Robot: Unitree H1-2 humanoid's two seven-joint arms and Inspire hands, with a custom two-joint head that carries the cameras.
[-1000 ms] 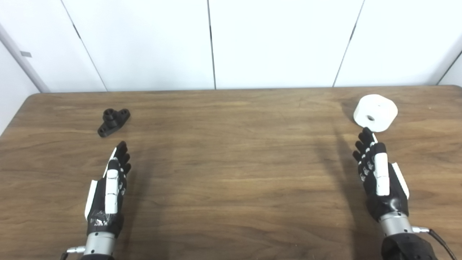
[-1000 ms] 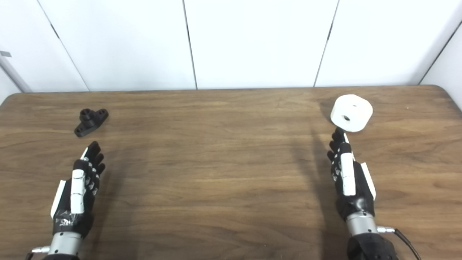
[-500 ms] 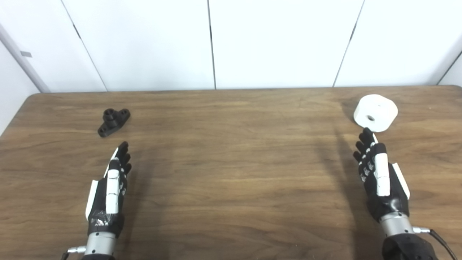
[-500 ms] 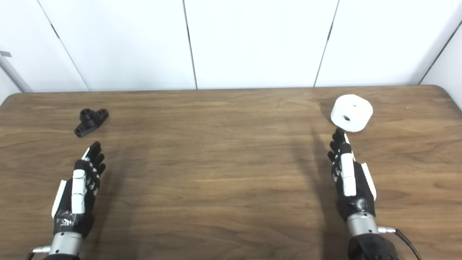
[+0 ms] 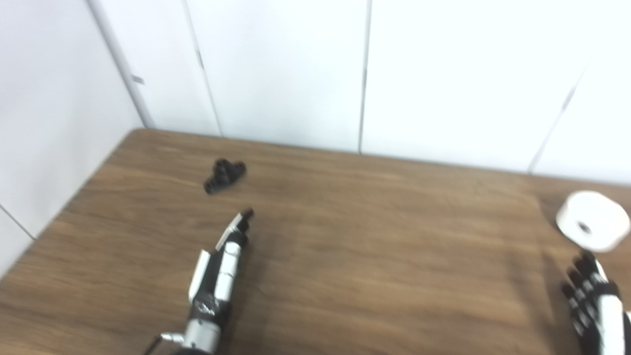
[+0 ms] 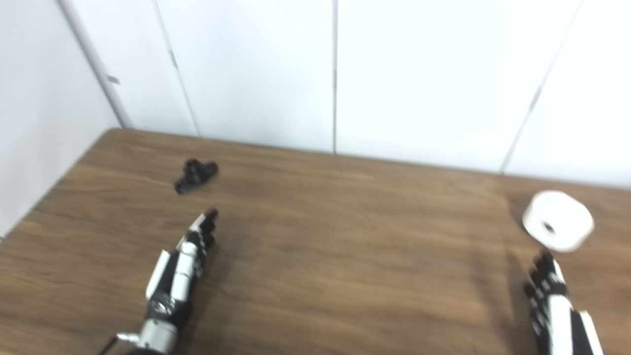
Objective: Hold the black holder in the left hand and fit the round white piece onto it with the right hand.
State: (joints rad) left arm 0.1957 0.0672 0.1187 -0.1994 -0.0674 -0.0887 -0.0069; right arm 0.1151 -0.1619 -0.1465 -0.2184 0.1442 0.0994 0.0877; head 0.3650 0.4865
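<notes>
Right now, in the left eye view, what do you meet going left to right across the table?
Left hand → black holder → round white piece, with the right hand just below it, so their order is unclear.

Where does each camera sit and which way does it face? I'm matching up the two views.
Left eye view: on the head, looking down and leftward at the table; shows left hand, right hand cut off.
Right eye view: beside it, facing likewise; both hands show.
Shared: black holder, white piece, wall.
</notes>
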